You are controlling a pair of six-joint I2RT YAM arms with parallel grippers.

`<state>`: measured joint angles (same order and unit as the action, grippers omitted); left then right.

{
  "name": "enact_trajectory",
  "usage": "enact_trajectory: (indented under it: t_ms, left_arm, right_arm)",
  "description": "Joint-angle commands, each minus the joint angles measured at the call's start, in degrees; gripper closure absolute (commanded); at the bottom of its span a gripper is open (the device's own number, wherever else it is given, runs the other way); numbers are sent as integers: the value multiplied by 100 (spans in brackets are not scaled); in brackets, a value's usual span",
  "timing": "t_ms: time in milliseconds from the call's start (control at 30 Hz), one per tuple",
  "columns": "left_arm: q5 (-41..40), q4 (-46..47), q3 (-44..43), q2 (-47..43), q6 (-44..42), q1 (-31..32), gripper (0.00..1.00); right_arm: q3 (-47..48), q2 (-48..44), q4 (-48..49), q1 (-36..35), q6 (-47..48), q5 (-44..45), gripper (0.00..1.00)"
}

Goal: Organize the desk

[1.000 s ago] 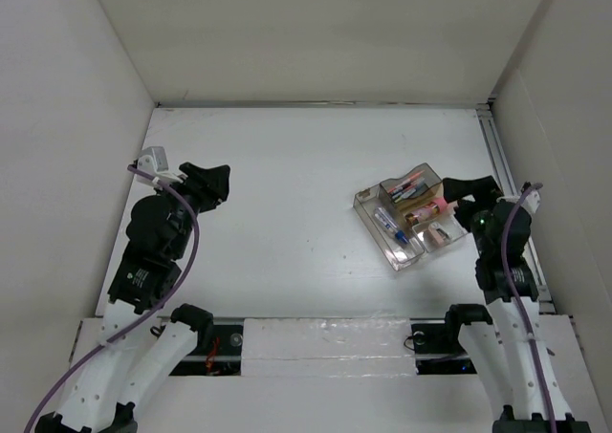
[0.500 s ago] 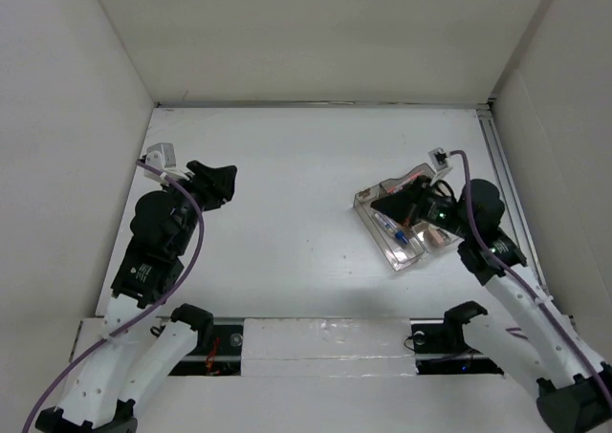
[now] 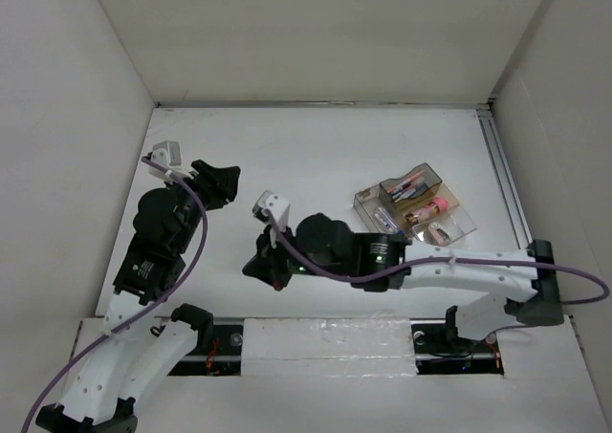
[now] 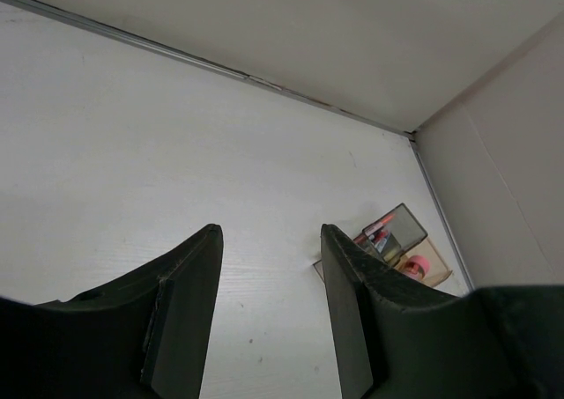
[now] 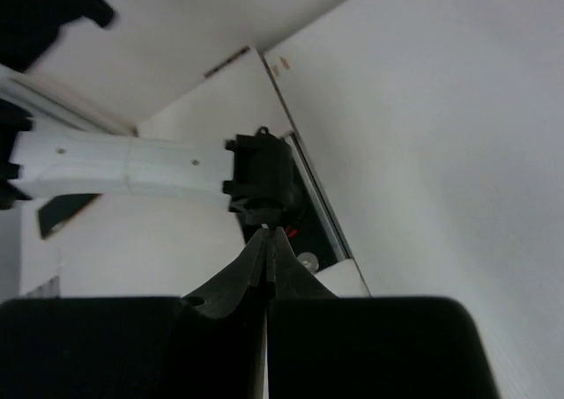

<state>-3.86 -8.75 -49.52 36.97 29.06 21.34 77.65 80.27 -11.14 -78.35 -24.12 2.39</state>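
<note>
The desk (image 3: 316,156) is a white tabletop between white walls. My left gripper (image 3: 220,183) hovers over its left side, open, with nothing between the fingers (image 4: 189,311); in the left wrist view the left gripper (image 4: 270,232) looks across the bare desk (image 4: 176,135) toward the far right corner. My right arm reaches across to the left-middle, and the right gripper (image 3: 256,267) sits near the front edge. In the right wrist view the right gripper (image 5: 267,232) is shut with nothing held, pointing at the left arm's black joint (image 5: 260,174).
A small clear compartment tray (image 3: 411,208) with pens and a pink item stands at the right, also seen in the tray (image 4: 397,245) of the left wrist view. A metal rail (image 3: 502,180) runs along the right edge. The arms' mounting bar (image 3: 325,335) lines the front.
The right arm left the tray, swung across the desk to the left-middle, and its gripper went from open to shut. The left arm barely moved.
</note>
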Motion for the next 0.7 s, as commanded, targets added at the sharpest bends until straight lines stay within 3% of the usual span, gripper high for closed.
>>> enact_trajectory:
  t_ms: [0, 667]
  left_arm:
    - [61, 295, -67, -59, -102, -25, 56]
    - [289, 375, 4, -120, -181, -25, 58]
  right_arm:
    - [426, 636, -468, -23, 356, 1017, 100]
    - [58, 964, -135, -23, 127, 1510, 100]
